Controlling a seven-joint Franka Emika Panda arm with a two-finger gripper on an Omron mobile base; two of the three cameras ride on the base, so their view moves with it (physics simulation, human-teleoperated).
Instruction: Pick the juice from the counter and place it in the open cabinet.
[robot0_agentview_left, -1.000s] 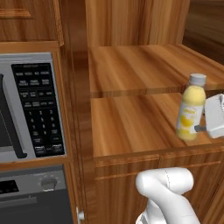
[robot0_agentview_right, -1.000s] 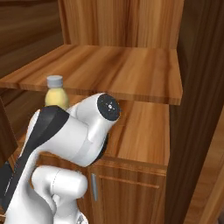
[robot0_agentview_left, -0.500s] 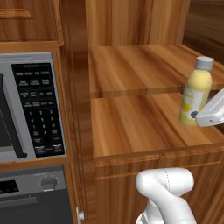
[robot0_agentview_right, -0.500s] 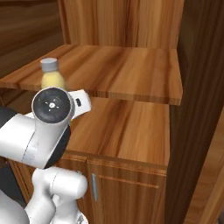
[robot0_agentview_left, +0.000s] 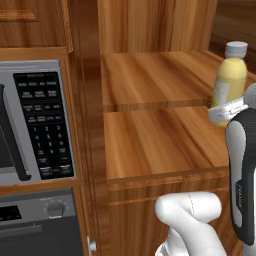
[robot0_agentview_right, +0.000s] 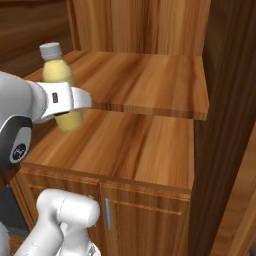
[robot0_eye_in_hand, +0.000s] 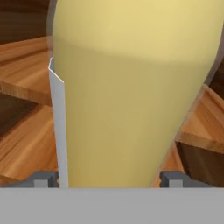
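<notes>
Claw (robot0_agentview_right: 67, 102): clamped on slim pale-yellow juice bottle (robot0_agentview_right: 59, 80).
Change: bottle raised, shifted toward frame edge.
Meaning: warm-brown wooden cabinet (robot0_agentview_left: 150, 80) placement pending.

The open cabinet (robot0_agentview_left: 150, 75) stands right of the microwave (robot0_agentview_left: 35, 120), with an oven (robot0_agentview_left: 40, 225) below the microwave. Inside the cabinet, an upper shelf (robot0_agentview_right: 150, 80) sits above and behind a deeper lower shelf (robot0_agentview_right: 120, 150); below the lower shelf are cupboard doors (robot0_agentview_right: 145, 220). The juice (robot0_agentview_right: 61, 85) is upright in the gripper (robot0_agentview_right: 70, 100), above the left edge of the lower shelf, just before the front left corner of the upper shelf. The cabinet's side wall (robot0_agentview_right: 225, 100) rises at the shelves' right edge.
</notes>
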